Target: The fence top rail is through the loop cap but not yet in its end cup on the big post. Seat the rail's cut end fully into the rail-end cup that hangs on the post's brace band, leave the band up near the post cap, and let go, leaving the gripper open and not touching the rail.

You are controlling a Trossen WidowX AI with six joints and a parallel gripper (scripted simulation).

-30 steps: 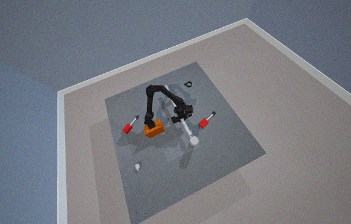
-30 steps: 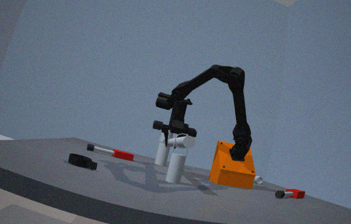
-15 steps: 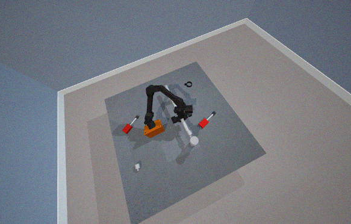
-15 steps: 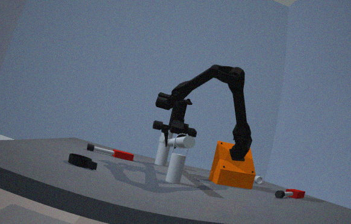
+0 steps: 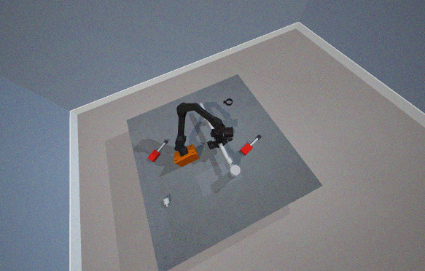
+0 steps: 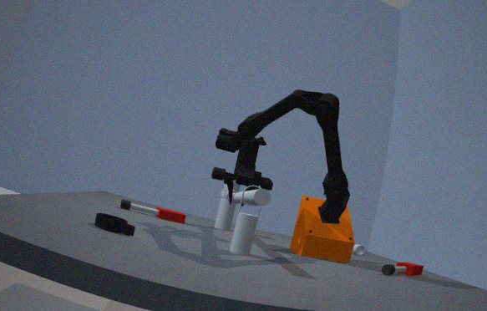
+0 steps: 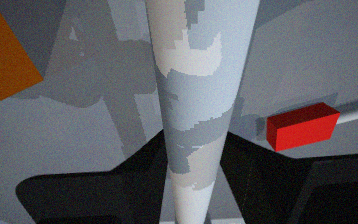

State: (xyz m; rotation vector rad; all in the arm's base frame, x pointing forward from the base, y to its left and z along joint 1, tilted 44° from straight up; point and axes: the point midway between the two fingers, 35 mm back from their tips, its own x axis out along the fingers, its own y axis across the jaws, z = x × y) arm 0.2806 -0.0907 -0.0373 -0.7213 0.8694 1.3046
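Note:
The white top rail runs level above the grey mat. One end of it sticks out towards the camera in the exterior view, above the nearer white post with its thin loop. The other end points at the big post, whose round cap shows from above; this post stands farther back in the exterior view. The cup and band are too small to make out. My gripper is shut on the rail near its middle. In the wrist view the rail passes between my dark fingers.
The orange arm base stands left of the rail. Two red-handled tools lie on either side. A black ring lies at the mat's far part. A small white fitting lies near the front.

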